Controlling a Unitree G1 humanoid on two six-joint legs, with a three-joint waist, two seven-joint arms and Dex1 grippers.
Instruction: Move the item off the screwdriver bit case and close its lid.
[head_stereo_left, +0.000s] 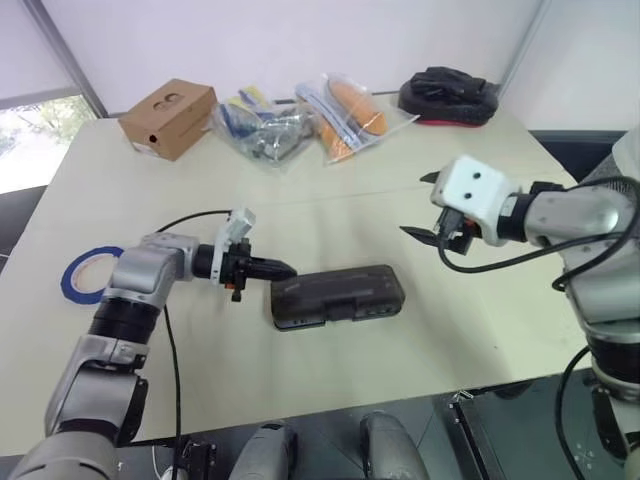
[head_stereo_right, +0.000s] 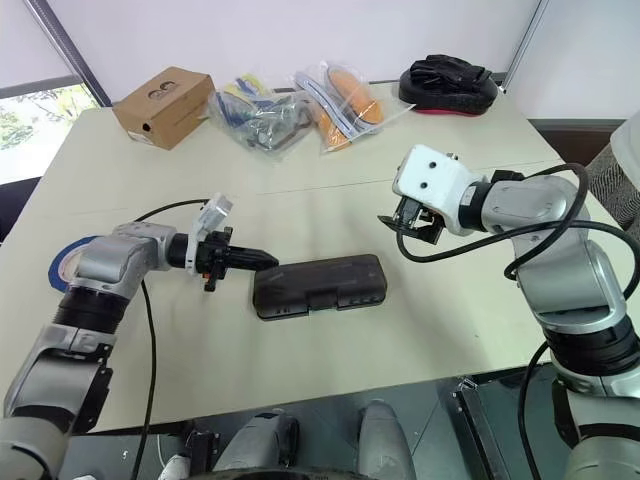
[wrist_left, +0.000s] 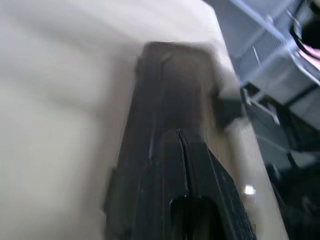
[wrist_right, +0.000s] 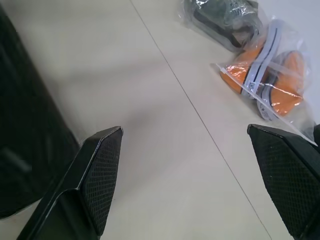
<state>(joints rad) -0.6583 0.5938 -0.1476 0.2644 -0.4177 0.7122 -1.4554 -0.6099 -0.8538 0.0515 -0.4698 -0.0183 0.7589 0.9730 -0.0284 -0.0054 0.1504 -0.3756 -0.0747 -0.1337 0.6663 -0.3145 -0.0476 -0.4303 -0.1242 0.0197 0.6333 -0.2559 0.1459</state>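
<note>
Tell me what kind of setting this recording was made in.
Probably an indoor lab or office test area: a plain beige table against a white wall, set with staged props such as a cardboard box, bagged items and a closed screwdriver bit case.

Matt, smooth worktop (head_stereo_left: 330, 215); dark, slightly glossy plastic case (head_stereo_left: 337, 296); brown cardboard box (head_stereo_left: 168, 119); clear, shiny plastic bags (head_stereo_left: 310, 122); textured finger pads (wrist_right: 102, 177).
</note>
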